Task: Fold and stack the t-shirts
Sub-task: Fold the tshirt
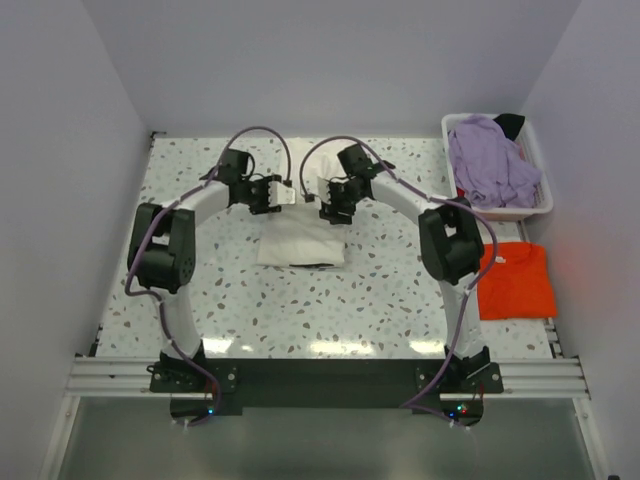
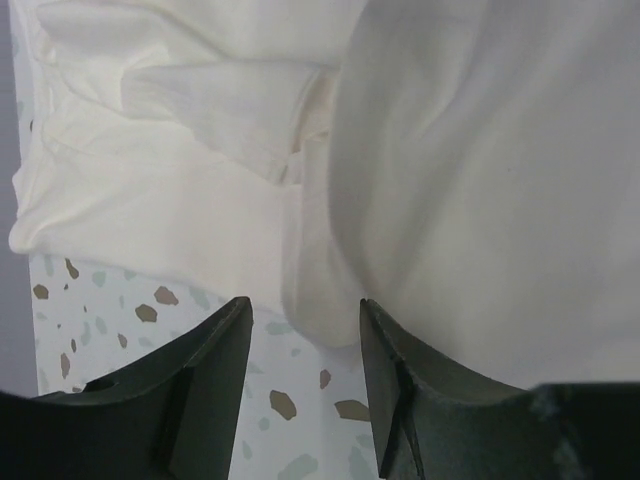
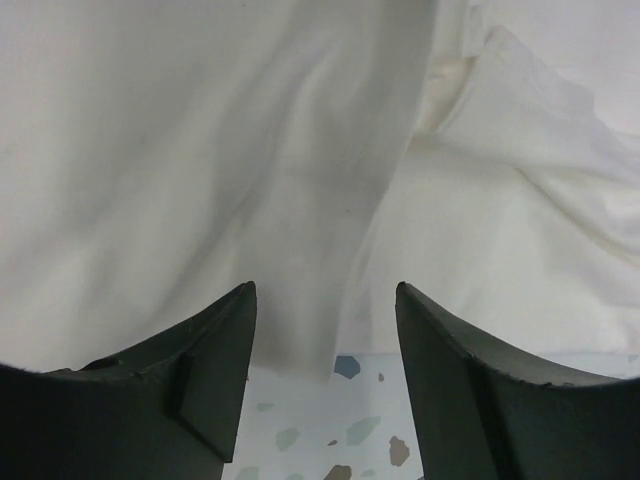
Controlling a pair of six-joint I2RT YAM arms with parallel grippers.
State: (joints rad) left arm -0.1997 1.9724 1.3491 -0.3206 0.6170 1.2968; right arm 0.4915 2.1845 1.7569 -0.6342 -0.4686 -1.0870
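A cream-white t-shirt point(image 1: 303, 240) lies partly folded in the middle of the speckled table. My left gripper point(image 1: 266, 194) hovers at its far left edge, open and empty; the cloth point(image 2: 200, 170) fills the left wrist view ahead of the jaws. My right gripper point(image 1: 336, 203) hovers at its far right edge, open and empty; the cloth point(image 3: 200, 150) fills the right wrist view. A folded orange-red t-shirt point(image 1: 517, 280) lies at the right edge. A crumpled lavender t-shirt point(image 1: 488, 165) lies in the basket.
A white plastic basket point(image 1: 540, 170) stands at the back right, with a dark cloth point(image 1: 511, 124) at its far end. White walls close the table on three sides.
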